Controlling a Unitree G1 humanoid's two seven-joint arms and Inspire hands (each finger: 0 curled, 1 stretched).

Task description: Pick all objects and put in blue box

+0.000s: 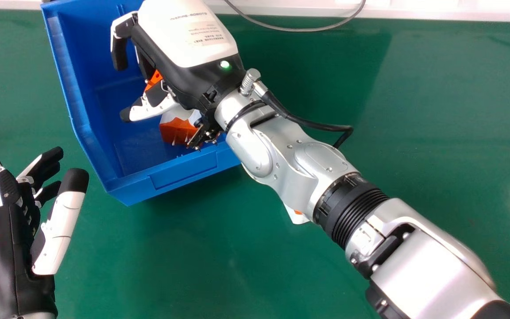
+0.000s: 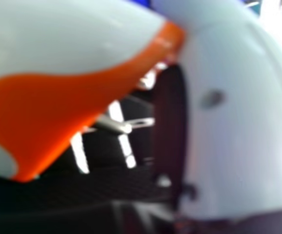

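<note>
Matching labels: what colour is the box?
Blue, plain; it shows best in the head view.

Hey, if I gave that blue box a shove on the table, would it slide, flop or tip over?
The blue box would probably stay stiff, since its walls stand straight with crisp edges. It'd likely slide rather than tip, given its broad shape on the flat green table. Its smooth sides might feel slightly slippery.

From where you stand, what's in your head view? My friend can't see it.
A robot's right hand is over a blue box, with something orange and white beneath it. The open left hand is at the lower left, over a green table. A white-and-orange bit peeks out beside the right arm.
</note>
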